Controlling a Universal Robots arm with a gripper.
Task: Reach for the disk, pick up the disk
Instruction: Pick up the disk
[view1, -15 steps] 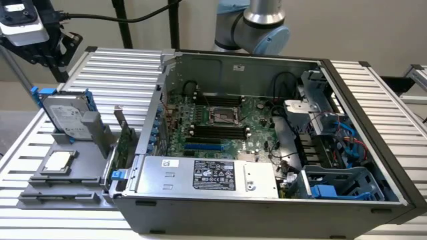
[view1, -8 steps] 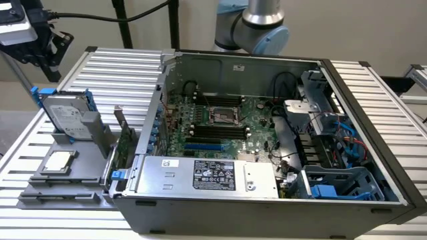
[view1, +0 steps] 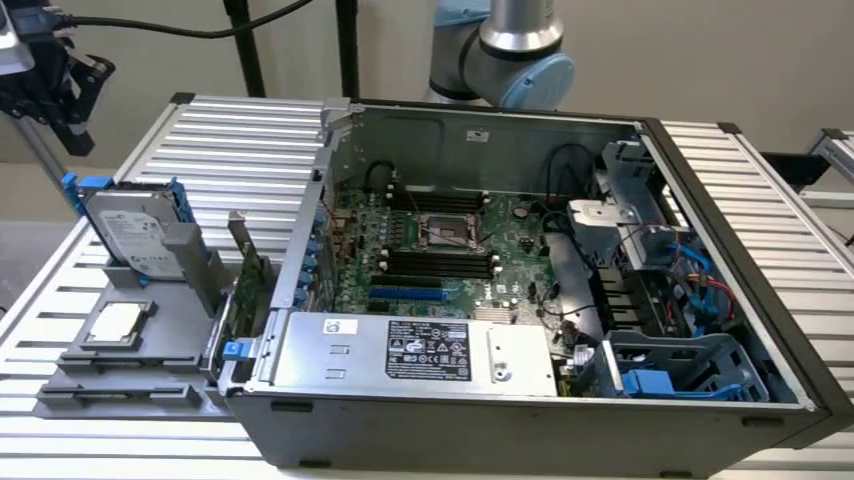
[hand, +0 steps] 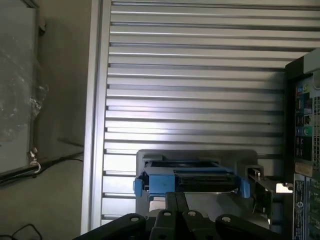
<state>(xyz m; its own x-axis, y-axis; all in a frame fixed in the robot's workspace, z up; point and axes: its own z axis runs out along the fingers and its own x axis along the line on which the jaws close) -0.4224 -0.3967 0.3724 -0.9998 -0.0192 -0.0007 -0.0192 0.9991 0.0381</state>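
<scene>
The disk (view1: 131, 228) is standing on edge in a grey holder (view1: 191, 262) on the slatted bench (view1: 240, 140). It is leaning back a little, at the exterior view's left, just beside the open case (view1: 534, 440). Its white label is facing outward and blue rails are running along its sides. Nearer the camera on the same grey base, a square chip (view1: 118, 322) is lying flat, apart from the disk. Inside the case, a silver box (view1: 414, 350) with a black label is sitting along the near wall.

The arm (view1: 514, 45) is rising behind the case. The pincer (view1: 70, 125) is hanging at the exterior view's upper left, above the disk and well apart from it, touching nothing.

In the wrist view, the pincer (hand: 176, 196) is pointing down toward the disk (hand: 190, 181). The disk's blue-railed top edge is showing just past the fingertips, with the bench (hand: 200, 75) slats spreading beyond it and the case (hand: 302, 125) wall alongside. The two black fingers (hand: 171, 202) are lying pressed together, so the pincer is narrow and holding nothing.
</scene>
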